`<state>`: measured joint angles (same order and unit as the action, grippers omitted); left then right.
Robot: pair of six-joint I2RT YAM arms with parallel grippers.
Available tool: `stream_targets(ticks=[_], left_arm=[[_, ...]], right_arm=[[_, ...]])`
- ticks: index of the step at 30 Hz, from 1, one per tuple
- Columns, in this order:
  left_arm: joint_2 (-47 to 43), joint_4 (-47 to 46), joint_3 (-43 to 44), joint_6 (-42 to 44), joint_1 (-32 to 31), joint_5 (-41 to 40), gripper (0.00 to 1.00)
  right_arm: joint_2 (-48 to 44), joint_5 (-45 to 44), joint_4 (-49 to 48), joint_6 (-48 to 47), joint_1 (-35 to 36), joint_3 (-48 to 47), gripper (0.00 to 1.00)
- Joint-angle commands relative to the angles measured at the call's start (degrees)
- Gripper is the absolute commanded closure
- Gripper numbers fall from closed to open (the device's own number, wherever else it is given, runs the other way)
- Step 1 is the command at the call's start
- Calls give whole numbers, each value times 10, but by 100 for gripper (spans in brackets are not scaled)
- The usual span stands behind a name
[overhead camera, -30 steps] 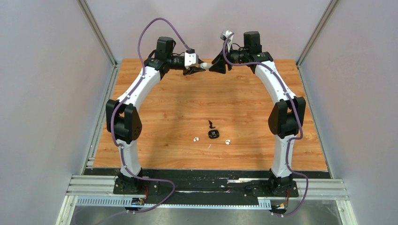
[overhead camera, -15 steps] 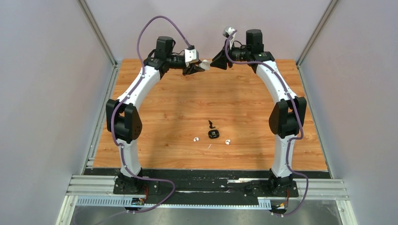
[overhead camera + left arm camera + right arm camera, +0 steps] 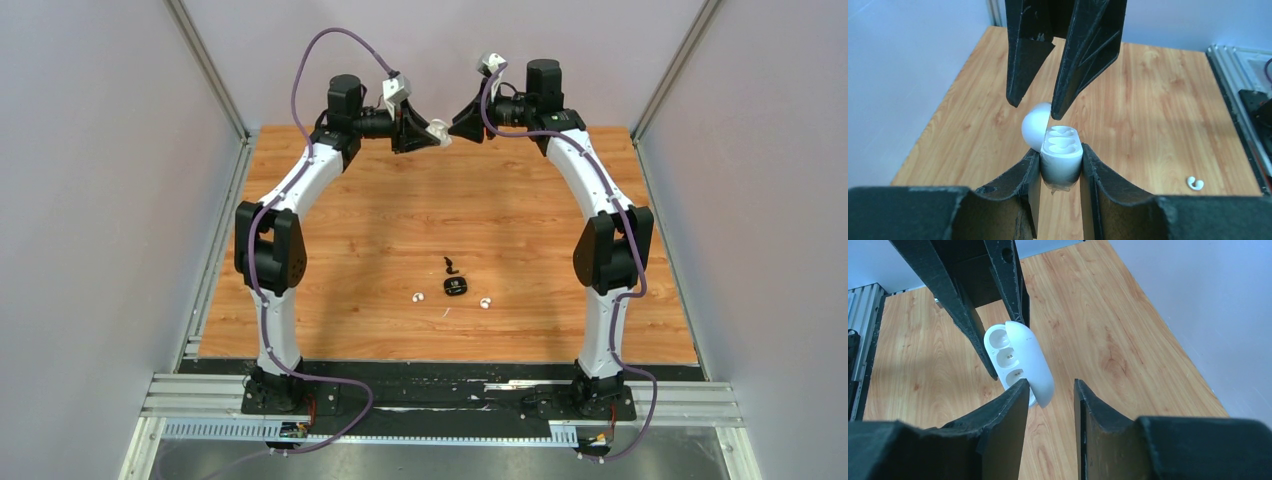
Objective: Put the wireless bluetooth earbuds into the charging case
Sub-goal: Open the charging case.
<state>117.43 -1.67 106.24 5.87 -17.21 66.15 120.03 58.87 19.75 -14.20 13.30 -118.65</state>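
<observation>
A white charging case (image 3: pixel 1062 155) hangs high over the far end of the table, its lid (image 3: pixel 1036 125) swung open and its wells empty. My left gripper (image 3: pixel 1060 152) is shut on the case body (image 3: pixel 437 132). My right gripper (image 3: pixel 1050 385) faces it, open, with nothing between its fingers. One of its fingertips (image 3: pixel 1057 114) sits at the lid's (image 3: pixel 1033 360) edge. Two white earbuds (image 3: pixel 418 297) (image 3: pixel 486 302) and a black one (image 3: pixel 451 266) lie on the wooden table (image 3: pixel 560 250) near the front middle. One white earbud (image 3: pixel 1195 183) also shows in the left wrist view.
A small black case (image 3: pixel 455 287) lies between the white earbuds. Grey walls close in the table on the left, right and back, and a metal rail (image 3: pixel 440 395) runs along the near edge by the arm bases.
My left wrist has rolled and turned the case. The right gripper has moved up slightly and its jaws have narrowed.
</observation>
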Motion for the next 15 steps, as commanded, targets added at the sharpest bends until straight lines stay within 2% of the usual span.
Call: stream_targets(ticks=[1,5,9,13,15], left_arm=[[6,-87,4,-102,1,42,100],[5,-78,3,-88,1,49,100],[5,-86,-1,-91,1,41,100],[6,-94,-4,-99,1,35,100],[6,-95,-6,-102,1,32,100]], right_arm=[[-15,8,-27,-1,2,1,63],[-8,9,-26,-1,4,-4,70],[-4,15,-26,0,7,0,66],[-5,22,-23,1,10,7,68],[-6,26,-22,1,10,9,77]])
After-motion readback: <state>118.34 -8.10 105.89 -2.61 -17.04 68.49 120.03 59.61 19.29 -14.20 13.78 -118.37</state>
